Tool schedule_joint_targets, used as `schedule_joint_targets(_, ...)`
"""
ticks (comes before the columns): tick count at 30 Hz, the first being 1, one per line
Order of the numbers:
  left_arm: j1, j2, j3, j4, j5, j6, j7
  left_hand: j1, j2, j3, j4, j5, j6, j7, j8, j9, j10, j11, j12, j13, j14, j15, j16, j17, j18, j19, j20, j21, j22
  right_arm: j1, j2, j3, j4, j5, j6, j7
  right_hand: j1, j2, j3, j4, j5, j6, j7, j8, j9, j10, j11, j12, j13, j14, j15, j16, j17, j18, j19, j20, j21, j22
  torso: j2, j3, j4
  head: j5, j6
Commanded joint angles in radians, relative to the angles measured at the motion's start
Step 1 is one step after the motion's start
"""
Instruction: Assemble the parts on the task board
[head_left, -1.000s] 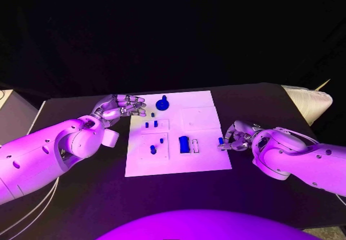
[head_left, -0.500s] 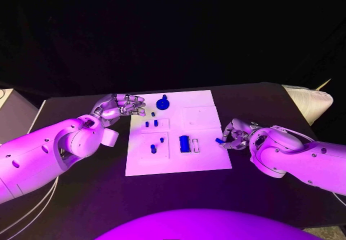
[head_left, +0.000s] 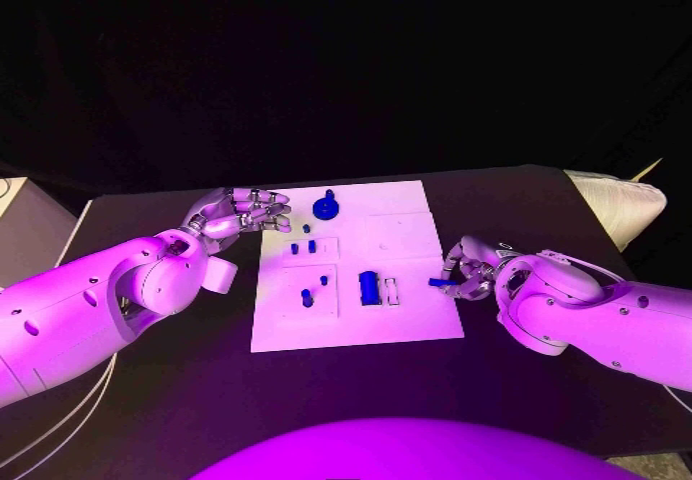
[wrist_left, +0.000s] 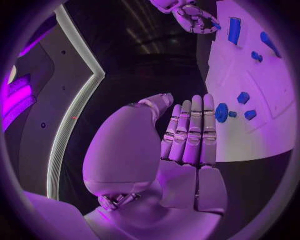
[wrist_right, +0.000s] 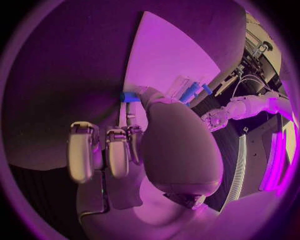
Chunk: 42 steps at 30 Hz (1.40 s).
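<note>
The white task board (head_left: 411, 235) lies mid-table with several blue parts on it: a round knob (head_left: 327, 208) at the far end, small pegs (head_left: 306, 296) on the left side and a larger block (head_left: 369, 288) near the front. My right hand (head_left: 470, 270) hovers at the board's right edge and pinches a small blue part (head_left: 436, 283) between thumb and finger; that part (wrist_right: 130, 97) sits at the fingertips over the board (wrist_right: 165, 55). At the board's far left corner, my left hand (head_left: 240, 212) holds nothing. Its fingers (wrist_left: 190, 132) lie straight side by side beside the board (wrist_left: 250, 135).
A pale padded object (head_left: 620, 205) sits at the table's right edge. A white slotted piece (head_left: 391, 291) lies next to the blue block. Dark table surface surrounds the board on all sides.
My right hand has shifted slightly toward the board, carrying the small blue part. The left hand has stayed in place.
</note>
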<state>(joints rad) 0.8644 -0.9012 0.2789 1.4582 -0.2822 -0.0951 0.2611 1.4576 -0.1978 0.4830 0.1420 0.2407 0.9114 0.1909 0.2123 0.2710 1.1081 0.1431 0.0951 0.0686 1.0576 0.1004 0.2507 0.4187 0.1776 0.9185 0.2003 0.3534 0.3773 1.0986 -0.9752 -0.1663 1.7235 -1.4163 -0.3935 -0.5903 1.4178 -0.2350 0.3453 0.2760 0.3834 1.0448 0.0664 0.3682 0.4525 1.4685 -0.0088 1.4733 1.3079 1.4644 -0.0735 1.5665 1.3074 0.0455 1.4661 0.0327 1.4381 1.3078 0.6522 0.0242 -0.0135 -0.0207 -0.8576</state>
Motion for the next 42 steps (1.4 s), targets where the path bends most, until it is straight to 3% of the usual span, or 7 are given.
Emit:
schedule_joint_targets(1, -0.001, 0.001, 0.001, 0.003, 0.005, 0.016, 0.004, 0.0, 0.004, 0.0, 0.008, 0.005, 0.003, 0.004, -0.005, -0.001, 0.007, 0.002, -0.004, -0.001, 0.006, 0.0, -0.007, 0.002, 0.001, 0.007, 0.001, -0.006, -0.001, -0.003, -0.001, -0.003, 0.016, 0.036, -0.022, 0.002, -0.021, 0.008, 0.019, 0.004, 0.01, 0.01, -0.004, 0.011, 0.012, 0.059, -0.004, 0.006, 0.221, 0.106, -0.004, 0.004, 0.263, -0.019, 0.077, -0.006, 0.008, 0.198, 0.0, 0.0006, 0.0002, 0.001, 0.001)
schedule_joint_targets(10, -0.001, 0.001, 0.0, 0.003, 0.005, 0.017, 0.004, 0.0, 0.004, 0.0, 0.008, 0.005, 0.003, 0.004, -0.005, -0.001, 0.007, 0.002, -0.004, -0.001, 0.006, 0.0, -0.007, 0.002, 0.001, 0.007, 0.001, -0.006, -0.001, 0.023, -0.002, 0.0, 0.067, 0.137, -0.077, 0.031, -0.045, 0.017, 0.064, -0.003, 0.031, 0.012, -0.011, 0.02, 0.02, 0.066, -0.01, 0.017, 0.226, 0.106, -0.009, 0.004, 0.263, -0.021, 0.08, -0.011, 0.016, 0.203, 0.0, -0.0002, 0.0001, 0.003, 0.001)
schedule_joint_targets(16, -0.001, 0.002, 0.0, 0.004, 0.005, 0.017, 0.003, -0.001, 0.004, 0.001, 0.009, 0.005, 0.003, 0.005, -0.004, 0.0, 0.008, 0.003, -0.004, -0.001, 0.006, 0.0, -0.008, 0.002, 0.001, 0.007, 0.001, -0.007, -0.002, 0.038, 0.021, 0.001, 0.088, 0.205, -0.092, 0.041, -0.07, 0.013, 0.075, -0.003, 0.022, 0.009, -0.011, 0.024, 0.024, 0.067, -0.01, 0.018, 0.227, 0.106, -0.01, 0.004, 0.263, -0.021, 0.08, -0.012, 0.015, 0.203, 0.0, -0.0007, 0.0002, -0.001, 0.002)
schedule_joint_targets(28, -0.001, 0.001, 0.0, 0.007, 0.005, 0.021, 0.001, 0.0, 0.004, 0.001, 0.008, 0.006, 0.004, 0.004, -0.004, 0.0, 0.008, 0.002, -0.004, -0.001, 0.006, 0.0, -0.008, 0.003, 0.001, 0.008, 0.001, -0.008, -0.002, 0.037, 0.096, -0.004, 0.053, 0.25, -0.05, 0.003, -0.139, 0.003, 0.079, 0.006, -0.03, 0.007, -0.009, 0.031, 0.032, 0.071, -0.008, 0.025, 0.23, 0.106, -0.008, 0.004, 0.263, -0.02, 0.079, -0.012, 0.012, 0.203, 0.001, -0.0008, 0.001, -0.004, -0.003)
schedule_joint_targets(42, -0.001, -0.001, 0.0, 0.009, 0.005, 0.025, -0.001, 0.001, 0.004, 0.001, 0.008, 0.006, 0.004, 0.004, -0.004, 0.0, 0.009, 0.002, -0.005, -0.001, 0.006, 0.0, -0.009, 0.003, 0.001, 0.008, 0.001, -0.008, -0.002, 0.022, 0.13, -0.009, 0.033, 0.224, -0.015, -0.052, -0.2, 0.006, 0.06, 0.011, -0.032, 0.016, -0.012, 0.04, 0.036, 0.081, -0.01, 0.048, 0.241, 0.106, -0.009, 0.004, 0.263, -0.021, 0.08, -0.011, 0.017, 0.206, 0.0, 0.0004, -0.001, -0.004, -0.01)
